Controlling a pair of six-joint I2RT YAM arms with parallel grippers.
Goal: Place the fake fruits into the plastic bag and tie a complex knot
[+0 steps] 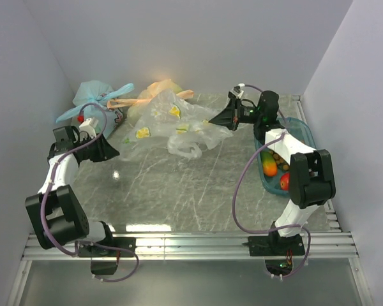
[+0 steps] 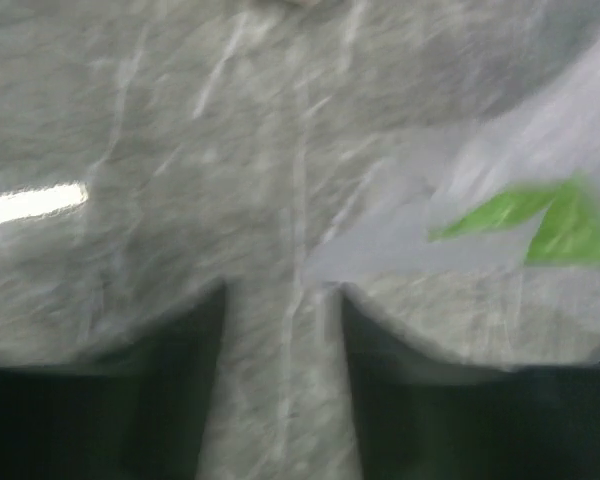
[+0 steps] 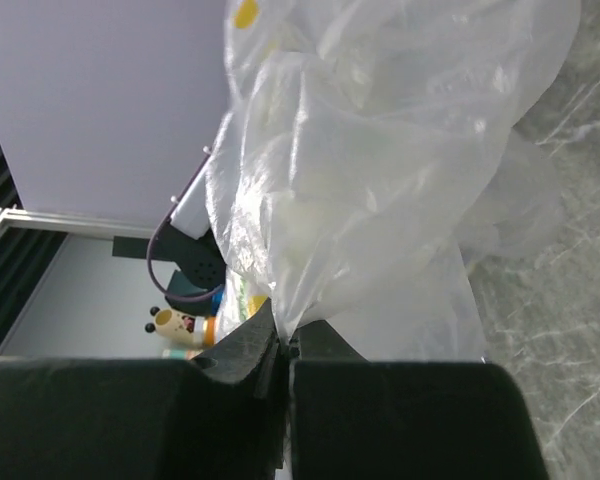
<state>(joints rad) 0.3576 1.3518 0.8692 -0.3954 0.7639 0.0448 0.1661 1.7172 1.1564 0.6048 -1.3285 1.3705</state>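
The clear plastic bag [image 1: 172, 124] with yellow and green prints lies crumpled at the back middle of the table. My right gripper [image 1: 212, 121] is shut on its right edge and holds it up; in the right wrist view the jaws [image 3: 288, 335] pinch a fold of the bag [image 3: 380, 150]. My left gripper [image 1: 113, 153] is open and empty, low over the table at the bag's left edge. In the blurred left wrist view, bare table lies between the fingers [image 2: 280, 295], and the bag's edge [image 2: 520, 220] is to the right. The fake fruits [image 1: 271, 167], orange, red and small dark ones, lie in a blue tray. No knot shows on the clear bag.
The blue tray [image 1: 306, 135] sits at the right edge under my right arm. A knotted light blue bag [image 1: 92, 95] and an orange-yellow bag [image 1: 158, 89] stand against the back wall. White walls close in left, back and right.
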